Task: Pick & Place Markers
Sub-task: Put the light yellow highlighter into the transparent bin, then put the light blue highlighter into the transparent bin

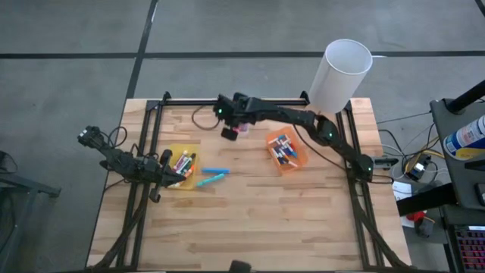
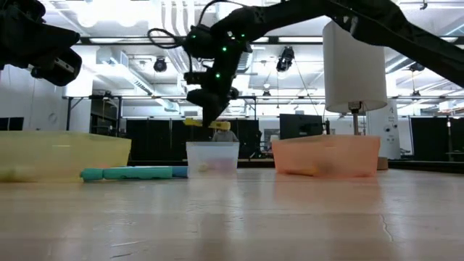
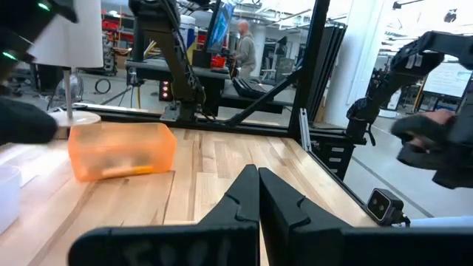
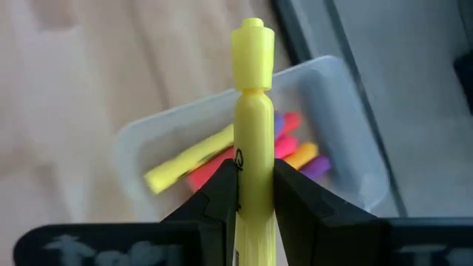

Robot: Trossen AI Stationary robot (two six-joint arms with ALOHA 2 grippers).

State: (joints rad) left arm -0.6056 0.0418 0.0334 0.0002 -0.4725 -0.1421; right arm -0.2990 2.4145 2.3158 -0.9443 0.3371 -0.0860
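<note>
We see the right gripper (image 4: 255, 196) clamped on a yellow highlighter (image 4: 253, 111), holding it above the clear bin (image 4: 355, 96) at the table's far edge. The left gripper (image 3: 259, 193), fingers pressed together, hovers over the yellow bin (image 1: 176, 154).

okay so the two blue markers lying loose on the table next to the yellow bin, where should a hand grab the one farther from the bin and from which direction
Grip the farther blue marker at mid-barrel, coming straight down from above. It lies flat on the table with open wood along both long sides, so the fingers should close across its width. The other blue marker lies just beside it, so keep the fingers narrow on that side.
</note>
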